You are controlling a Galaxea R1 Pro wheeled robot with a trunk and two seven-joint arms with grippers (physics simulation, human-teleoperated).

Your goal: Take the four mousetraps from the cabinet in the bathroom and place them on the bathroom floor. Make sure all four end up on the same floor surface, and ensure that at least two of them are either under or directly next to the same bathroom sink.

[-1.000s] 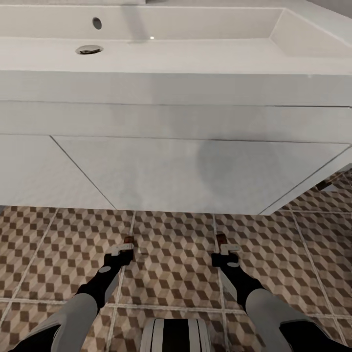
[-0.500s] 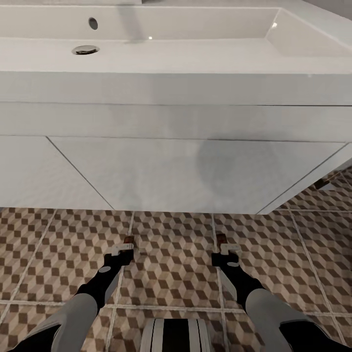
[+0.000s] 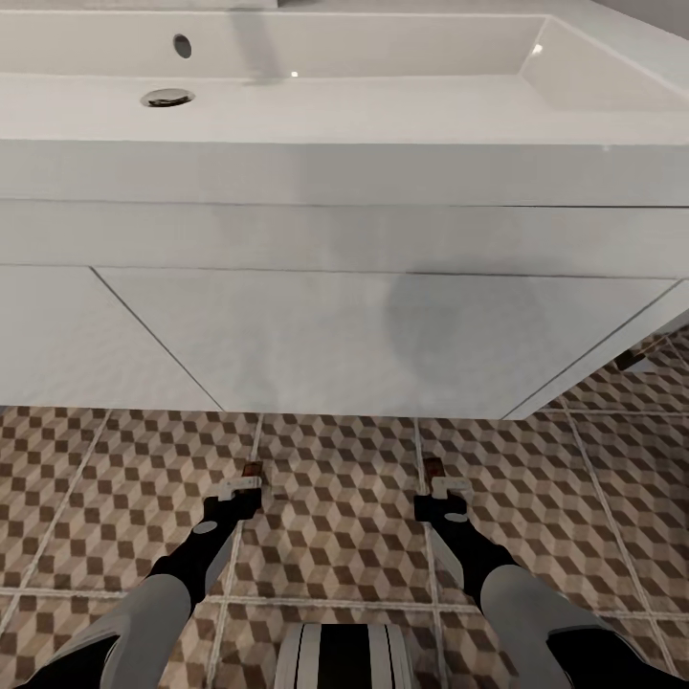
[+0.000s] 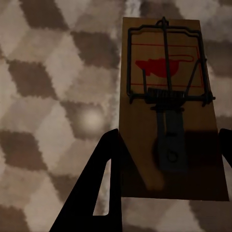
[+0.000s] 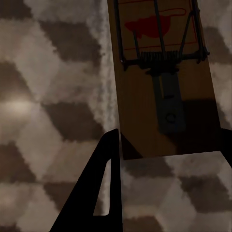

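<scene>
Mousetraps' wire springs (image 4: 166,94) (image 5: 162,60) show at wrists; head shows sink (image 3: 316,172).

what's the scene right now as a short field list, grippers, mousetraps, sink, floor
left gripper: shut on a mousetrap, low over the floor
right gripper: shut on a second mousetrap, same height
sink: white basin directly ahead, drain at its left
bathroom floor: cube-pattern tiles, under both grippers
cabinet front: white panel below the basin

White vanity cabinet front (image 3: 335,335), chrome drain (image 3: 167,97), soft overhead light
</scene>
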